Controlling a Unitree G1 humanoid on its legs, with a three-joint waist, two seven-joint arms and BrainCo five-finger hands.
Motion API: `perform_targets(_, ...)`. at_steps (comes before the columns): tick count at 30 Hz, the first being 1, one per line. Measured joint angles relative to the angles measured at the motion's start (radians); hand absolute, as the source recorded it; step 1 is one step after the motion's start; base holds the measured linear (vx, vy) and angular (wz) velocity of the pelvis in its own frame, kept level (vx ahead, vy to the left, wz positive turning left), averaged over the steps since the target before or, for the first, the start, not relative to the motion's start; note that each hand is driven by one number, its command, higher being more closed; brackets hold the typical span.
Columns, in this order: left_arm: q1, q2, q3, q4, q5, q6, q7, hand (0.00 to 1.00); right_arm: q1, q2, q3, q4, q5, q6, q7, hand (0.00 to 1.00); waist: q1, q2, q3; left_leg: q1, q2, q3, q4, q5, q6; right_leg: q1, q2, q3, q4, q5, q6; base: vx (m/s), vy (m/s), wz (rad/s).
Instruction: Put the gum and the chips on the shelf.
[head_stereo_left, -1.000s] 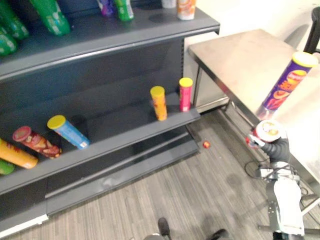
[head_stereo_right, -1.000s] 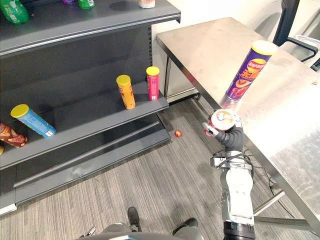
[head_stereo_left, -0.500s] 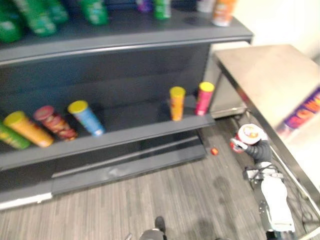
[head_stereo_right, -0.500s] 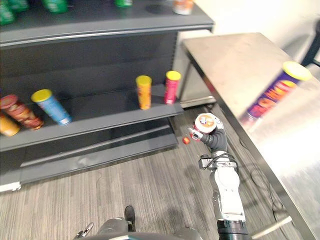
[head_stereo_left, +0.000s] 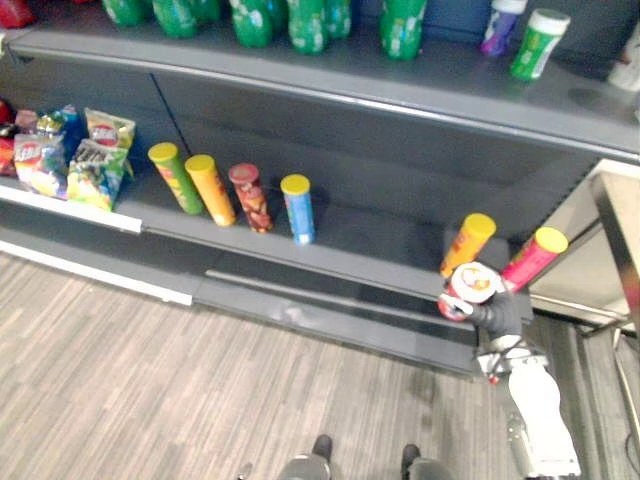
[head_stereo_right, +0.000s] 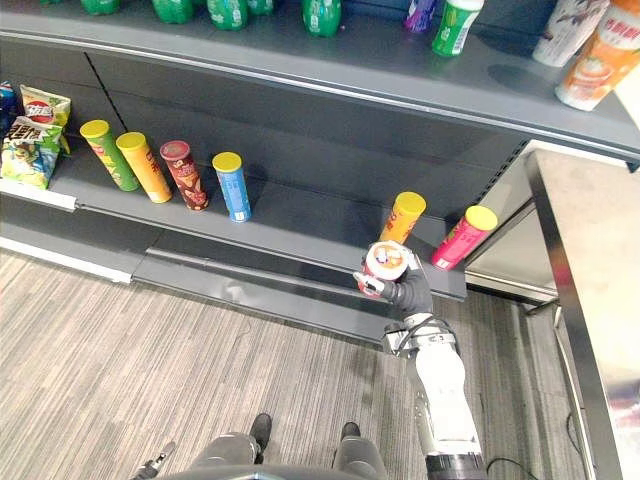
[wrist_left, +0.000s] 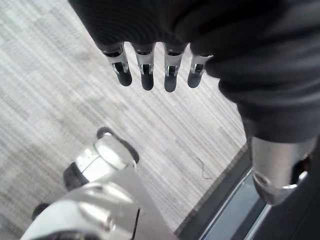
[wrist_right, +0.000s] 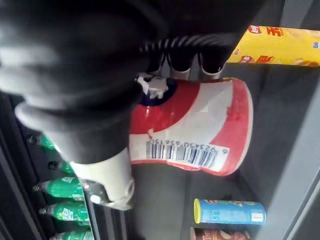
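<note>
**Right hand.** We recorded the right hand (head_stereo_right: 409, 291) raised before the lower shelf (head_stereo_right: 300, 228), its fingers (wrist_right: 180, 61) and thumb clasped round a short red-and-white tub (head_stereo_right: 386, 262) bearing a barcode. The tub was at the shelf's front edge, just before the yellow can (head_stereo_right: 404, 217) and near the pink can (head_stereo_right: 464, 236) at the shelf's right end. We could not tell whether it touched the shelf. A blue can (head_stereo_right: 232, 186) stood further left on the same shelf.

**Left hand.** The left hand (wrist_left: 146, 75) hung over the floor (wrist_left: 55, 85), fingers straight and released.
</note>
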Motion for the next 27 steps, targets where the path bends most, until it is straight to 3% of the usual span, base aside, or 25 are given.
perform_targets(2, -0.013, -0.015, 0.005, -0.001, 0.0, 0.0, -0.004, 0.0, 0.003, 0.001, -0.015, -0.001, 0.011, 0.001, -0.001, 1.0, -0.027, 0.01, -0.006, -0.01, 0.059, 0.067, -0.056, 0.043, -0.004, 0.003, 0.013, -0.078, -0.01, -0.01, -0.017, 0.14, -0.249, 0.9)
perform_targets(3, -0.023, -0.019, 0.016, -0.002, 0.0, 0.0, -0.005, 0.0, 0.003, 0.001, -0.037, 0.0, 0.011, 0.001, -0.003, 1.0, -0.04, 0.011, -0.006, -0.01, 0.096, 0.168, -0.091, 0.097, -0.022, 0.003, 0.016, -0.118, -0.014, -0.012, -0.021, 0.12, -0.159, 0.81)
perform_targets(4, -0.025, -0.021, 0.018, -0.002, 0.001, 0.0, -0.004, 0.0, 0.003, 0.0, -0.04, 0.0, 0.011, 0.001, -0.003, 1.0, -0.045, 0.011, -0.006, -0.009, 0.101, 0.209, -0.105, 0.113, -0.038, 0.003, 0.016, -0.129, -0.016, -0.012, -0.021, 0.11, -0.059, 0.61)
perform_targets(6, -0.024, -0.018, 0.02, -0.003, 0.015, 0.0, 0.004, 0.0, 0.009, 0.003, -0.047, 0.0, 0.011, 0.001, -0.005, 1.0, -0.046, 0.008, -0.006, 0.013, 0.097, 0.279, -0.137, 0.134, -0.034, 0.027, 0.008, -0.146, -0.039, -0.01, -0.018, 0.09, 0.033, 0.22)
perform_targets(11, -0.02, -0.02, 0.018, -0.014, 0.075, -0.001, 0.012, 0.0, 0.011, 0.043, -0.008, 0.014, 0.01, 0.001, -0.005, 1.0, -0.034, 0.016, -0.012, 0.08, 0.085, 0.331, -0.188, 0.137, -0.035, 0.066, 0.005, -0.1, -0.085, -0.001, -0.003, 0.04, 0.039, -0.23)
perform_targets(18, -0.025, -0.016, -0.025, -0.013, 0.138, -0.001, 0.043, 0.0, -0.021, 0.037, 0.049, 0.022, 0.01, 0.005, -0.025, 1.0, -0.041, 0.033, -0.021, 0.095, 0.093, 0.363, -0.205, 0.139, -0.037, 0.064, 0.017, -0.067, -0.105, 0.021, -0.002, -0.03, 0.002, -0.16)
perform_targets(22, -0.04, -0.008, -0.06, -0.011, 0.139, -0.001, 0.047, 0.0, -0.086, 0.03, 0.108, 0.022, 0.041, 0.004, -0.03, 1.0, -0.019, 0.037, -0.023, 0.092, 0.094, 0.393, -0.205, 0.141, -0.035, 0.056, 0.022, -0.041, -0.134, 0.05, -0.002, -0.03, 0.014, -0.2)
perform_targets(27, -0.044, -0.007, -0.062, -0.006, 0.141, 0.0, 0.049, 0.0, -0.141, 0.009, 0.2, 0.018, 0.081, 0.005, 0.0, 1.0, -0.017, 0.039, -0.026, 0.096, 0.086, 0.391, -0.205, 0.142, -0.033, 0.066, 0.015, -0.04, -0.141, 0.055, 0.005, 0.0, 0.011, 0.01)
